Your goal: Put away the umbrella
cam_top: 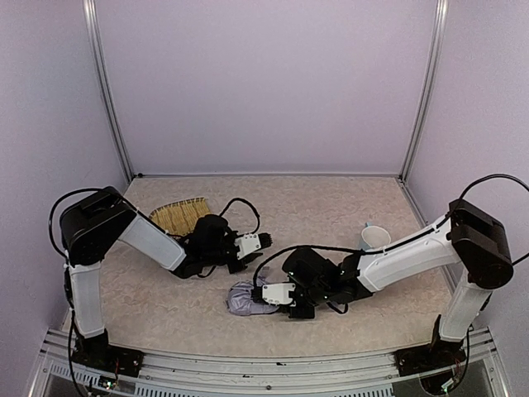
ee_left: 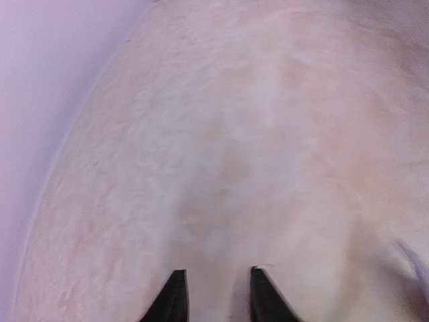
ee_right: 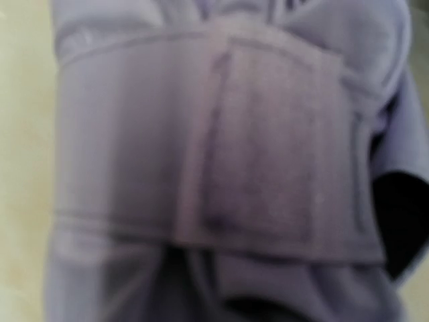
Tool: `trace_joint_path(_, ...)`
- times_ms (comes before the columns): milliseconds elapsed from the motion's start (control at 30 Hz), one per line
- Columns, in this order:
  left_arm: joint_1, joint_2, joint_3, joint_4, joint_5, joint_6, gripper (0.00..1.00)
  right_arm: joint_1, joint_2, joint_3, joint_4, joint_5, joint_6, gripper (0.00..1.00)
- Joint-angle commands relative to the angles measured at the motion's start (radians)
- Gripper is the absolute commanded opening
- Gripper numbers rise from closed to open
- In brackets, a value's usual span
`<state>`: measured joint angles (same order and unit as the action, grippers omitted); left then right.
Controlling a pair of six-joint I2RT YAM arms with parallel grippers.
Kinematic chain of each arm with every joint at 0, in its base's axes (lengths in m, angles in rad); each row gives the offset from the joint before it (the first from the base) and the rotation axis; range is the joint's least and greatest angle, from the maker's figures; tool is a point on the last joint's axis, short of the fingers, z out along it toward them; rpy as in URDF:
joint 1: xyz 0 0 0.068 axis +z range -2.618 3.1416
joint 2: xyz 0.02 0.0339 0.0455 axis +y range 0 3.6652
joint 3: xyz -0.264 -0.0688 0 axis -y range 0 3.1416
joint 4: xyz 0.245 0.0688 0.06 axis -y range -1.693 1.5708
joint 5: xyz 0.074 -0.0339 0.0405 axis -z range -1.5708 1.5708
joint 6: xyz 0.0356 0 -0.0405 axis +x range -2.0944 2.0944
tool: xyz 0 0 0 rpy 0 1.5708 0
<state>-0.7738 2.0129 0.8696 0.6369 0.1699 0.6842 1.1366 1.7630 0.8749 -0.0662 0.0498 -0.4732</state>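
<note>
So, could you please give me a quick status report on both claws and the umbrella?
Left claw open, empty, over table. Right claw at the umbrella, grip unclear. Umbrella folded, strap wrapped round. Cup and tray apart.

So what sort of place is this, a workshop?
Probably a robot test booth in a lab: plain lilac walls on metal posts, a left arm and right arm at one table, and props: umbrella, straw tray, cup.
</note>
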Motion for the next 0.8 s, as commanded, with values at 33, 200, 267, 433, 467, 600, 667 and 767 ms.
trace_joint_path(33,0.036,-0.033,0.062,0.069,-0.214,-0.007,0.59,0.022,0.115,-0.055,-0.304,-0.152,-0.036,0.0)
trace_joint_path(200,0.04,-0.144,0.058,0.04,-0.347,-0.138,0.64,0.012,0.115,-0.052,-0.306,-0.135,-0.031,0.0)
trace_joint_path(267,0.026,-0.247,0.045,-0.035,-0.367,-0.252,0.62,0.009,0.113,-0.05,-0.313,-0.132,-0.031,0.0)
trace_joint_path(433,-0.125,-0.597,-0.232,-0.03,-0.307,-0.501,0.57,-0.004,0.111,-0.036,-0.359,-0.211,-0.021,0.0)
trace_joint_path(467,-0.175,-0.66,-0.309,0.009,-0.296,-0.525,0.58,-0.012,0.115,-0.028,-0.375,-0.243,-0.014,0.0)
trace_joint_path(600,-0.403,-0.825,-0.51,0.068,-0.409,-0.547,0.64,-0.045,0.143,0.011,-0.46,-0.367,0.016,0.0)
trace_joint_path(667,-0.474,-0.835,-0.551,0.023,-0.434,-0.541,0.69,-0.057,0.155,0.021,-0.483,-0.406,0.026,0.0)
trace_joint_path(767,-0.541,-0.758,-0.545,-0.052,-0.503,-0.466,0.77,-0.076,0.168,0.03,-0.504,-0.432,0.032,0.0)
